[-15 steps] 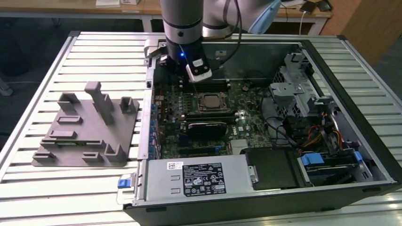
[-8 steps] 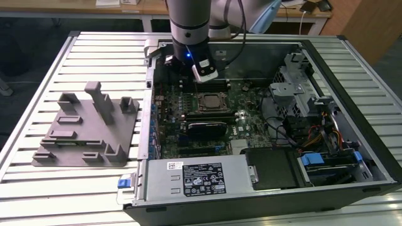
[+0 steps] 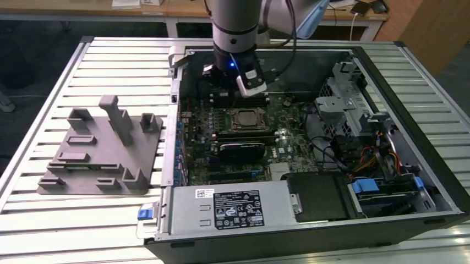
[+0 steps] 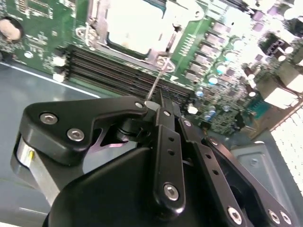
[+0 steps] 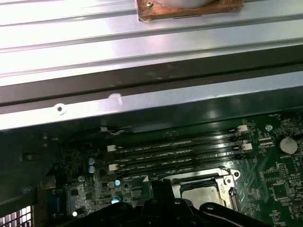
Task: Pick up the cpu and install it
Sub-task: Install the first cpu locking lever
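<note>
The cpu (image 3: pixel 245 117) lies flat in its socket in the middle of the green motherboard, its silvery top facing up and the metal socket frame around it. Both wrist views show it too, cpu (image 4: pixel 132 23) and cpu (image 5: pixel 206 197). My gripper (image 3: pixel 236 94) hangs inside the open computer case just behind the socket, over the memory slots (image 4: pixel 109 66). In the second wrist view the gripper (image 4: pixel 158 100) has its black fingers drawn together with nothing between them. The socket's thin metal lever (image 4: pixel 160 75) runs up to the fingertips; contact cannot be told.
A grey holder fixture (image 3: pixel 99 151) stands on the slatted table at the exterior view's left. Inside the case are a black block (image 3: pixel 242 149) in front of the socket, the power supply (image 3: pixel 228 208), and drive bays with cables (image 3: pixel 367 143) on the right. The case wall (image 5: pixel 151 99) is close behind the gripper.
</note>
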You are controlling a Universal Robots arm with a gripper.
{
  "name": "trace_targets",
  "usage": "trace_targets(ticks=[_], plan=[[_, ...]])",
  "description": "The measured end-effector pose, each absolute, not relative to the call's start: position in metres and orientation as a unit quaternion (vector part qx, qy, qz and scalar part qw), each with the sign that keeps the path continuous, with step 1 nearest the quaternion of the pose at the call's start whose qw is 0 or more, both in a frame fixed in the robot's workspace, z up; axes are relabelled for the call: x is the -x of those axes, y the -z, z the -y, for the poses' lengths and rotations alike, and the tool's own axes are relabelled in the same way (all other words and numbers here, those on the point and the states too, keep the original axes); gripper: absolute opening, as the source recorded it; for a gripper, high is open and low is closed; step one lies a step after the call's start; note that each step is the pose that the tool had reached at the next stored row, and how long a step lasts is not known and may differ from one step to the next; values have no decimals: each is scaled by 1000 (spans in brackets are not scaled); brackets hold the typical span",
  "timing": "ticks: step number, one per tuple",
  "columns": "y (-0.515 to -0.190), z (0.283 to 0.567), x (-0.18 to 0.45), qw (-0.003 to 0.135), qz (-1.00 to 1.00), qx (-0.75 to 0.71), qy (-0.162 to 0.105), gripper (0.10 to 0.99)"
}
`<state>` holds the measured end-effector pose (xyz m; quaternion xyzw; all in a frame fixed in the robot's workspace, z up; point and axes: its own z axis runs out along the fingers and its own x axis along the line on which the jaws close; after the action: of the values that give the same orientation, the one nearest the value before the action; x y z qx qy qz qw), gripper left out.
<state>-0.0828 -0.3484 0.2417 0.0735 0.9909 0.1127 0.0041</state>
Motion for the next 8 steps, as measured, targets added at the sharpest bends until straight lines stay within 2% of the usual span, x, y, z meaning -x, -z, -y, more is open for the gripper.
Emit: trace_targets(ticks=[8], plan=[[-242,348,71,2,-991,-74,-110,106]])
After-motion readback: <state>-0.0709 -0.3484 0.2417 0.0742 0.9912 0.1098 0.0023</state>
